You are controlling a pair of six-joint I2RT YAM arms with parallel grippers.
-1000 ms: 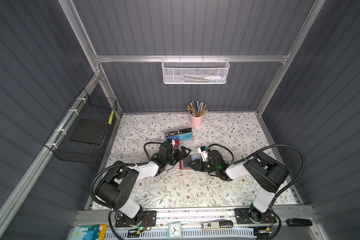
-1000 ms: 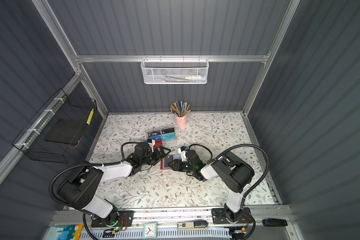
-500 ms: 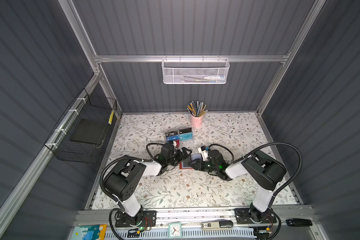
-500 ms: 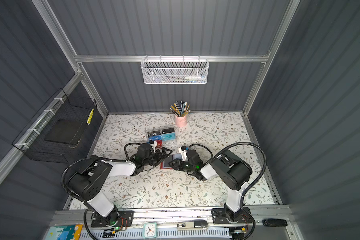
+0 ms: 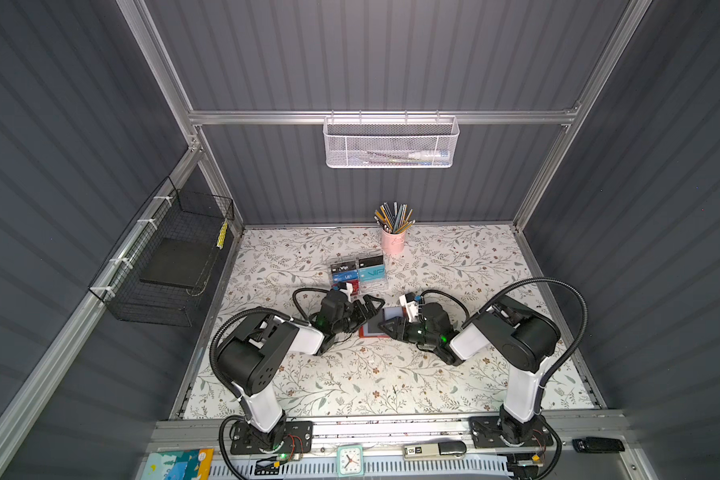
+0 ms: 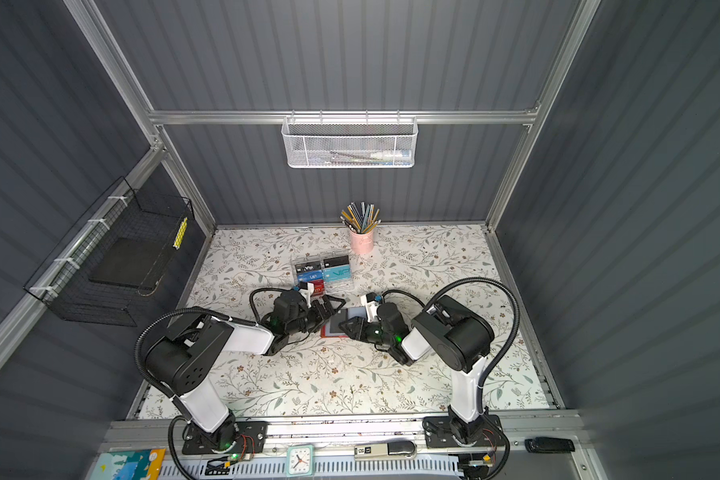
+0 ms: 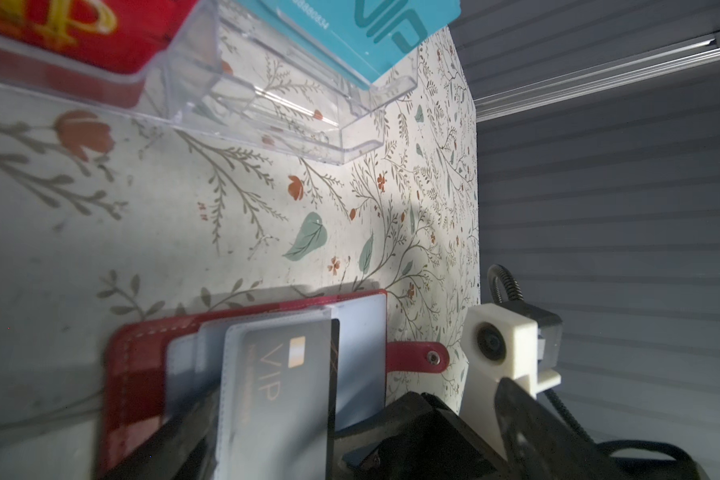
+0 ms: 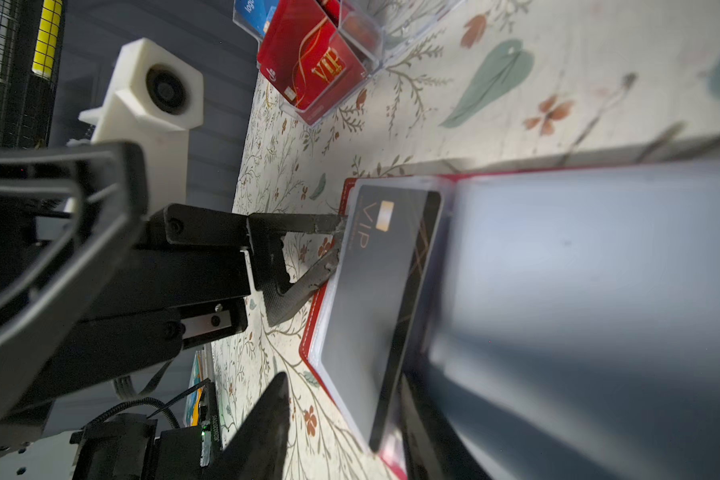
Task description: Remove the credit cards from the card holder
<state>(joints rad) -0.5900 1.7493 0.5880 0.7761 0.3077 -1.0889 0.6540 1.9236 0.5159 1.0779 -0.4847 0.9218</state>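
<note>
Grey ribbed walls close round a floral tabletop (image 5: 391, 374). Beyond the left jaws stands a clear compartmented box (image 5: 356, 272) of spare cards. Between the two sets of jaws lies the card holder (image 5: 385, 323), open and flat with its red cover down and its clear sleeves (image 7: 358, 332) fanned upward. The left jaws stand wide apart, one tip at the holder's near edge and the other clear of it, gripping nothing. The right jaws reach in over the opposite edge among the sleeves; whether they pinch one I cannot tell. A dark VIP card (image 7: 285, 386) sits in the top sleeve, straight ahead of the left jaws. It should be light, stiff and slick, while the sleeve is soft and likely clings. The best hold seems to be the card's dark edge at the sleeve mouth, on the right jaws' side. The light holder would need pinning so it does not slide.
</note>
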